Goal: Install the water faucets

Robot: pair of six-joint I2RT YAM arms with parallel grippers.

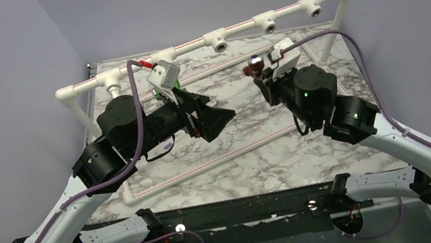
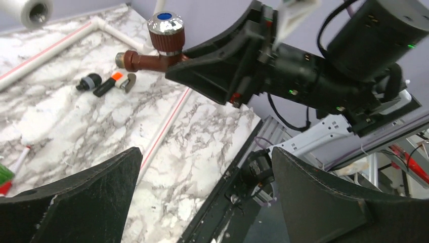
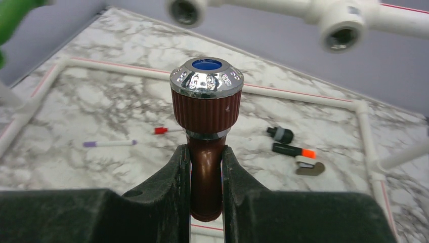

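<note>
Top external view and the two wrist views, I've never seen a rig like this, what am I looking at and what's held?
Two robot arms work at a marble-patterned table. The top picture looks down from behind them; the other two come from cameras on their wrists. The right gripper is shut on a copper-coloured faucet with a chrome cap. The left gripper is open and empty. A white pipe frame with open sockets stands on the table. A black piece with an orange tip and a purple-tipped pen lie loose.
</note>
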